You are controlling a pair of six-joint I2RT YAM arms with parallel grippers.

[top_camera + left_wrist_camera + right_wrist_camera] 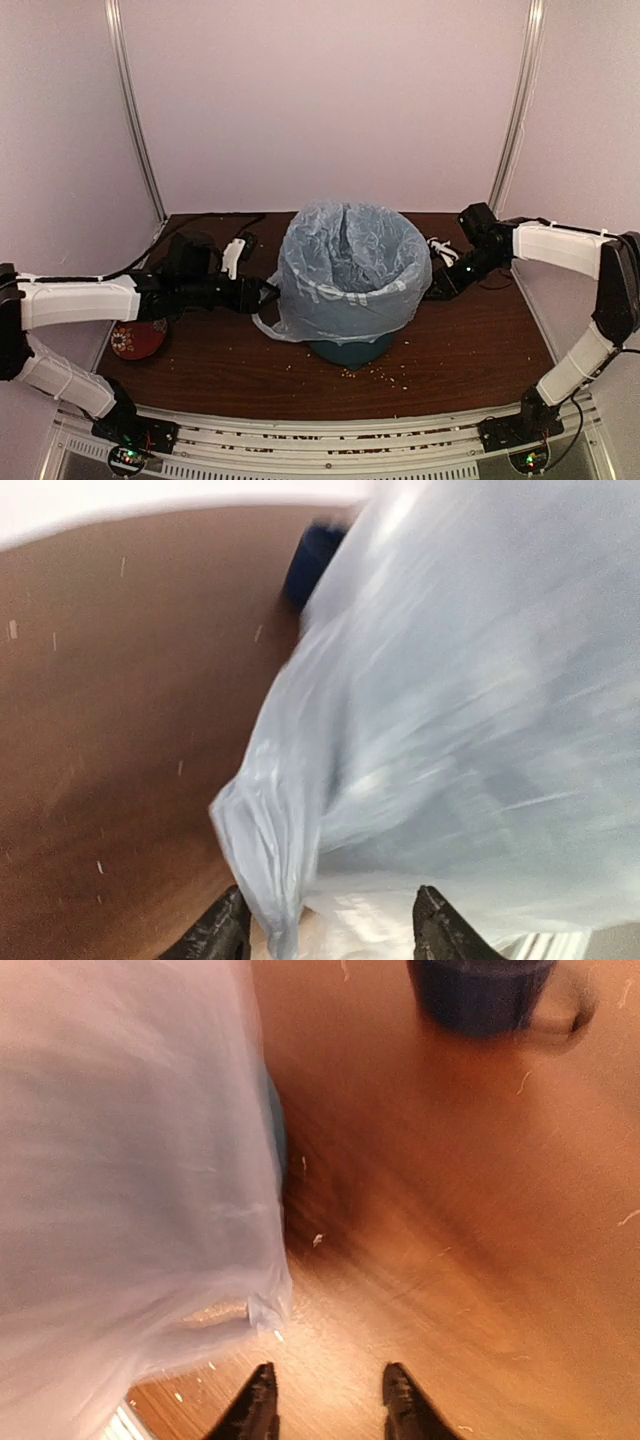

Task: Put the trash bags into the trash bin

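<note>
The pale blue-grey trash bag (pixel 350 270) is draped open over the trash bin, whose teal base (pixel 350 352) shows under it. My left gripper (pixel 268 293) is at the bag's left side. In the left wrist view the gripper (pixel 330 935) is open, with a hanging fold of the bag (pixel 270 850) between the fingers, close to the left one. My right gripper (pixel 432 290) is at the bag's right side. In the right wrist view it (pixel 330 1410) is open and empty above the table, the bag's edge (pixel 130 1210) to its left and a sliver of bin (pixel 278 1130) behind that.
A small dark blue mug (pixel 480 995) stands on the table ahead of the right gripper. A red disc (pixel 138 340) lies at the left edge. Crumbs (pixel 380 375) are scattered in front of the bin. Cables (pixel 200 225) run along the back left.
</note>
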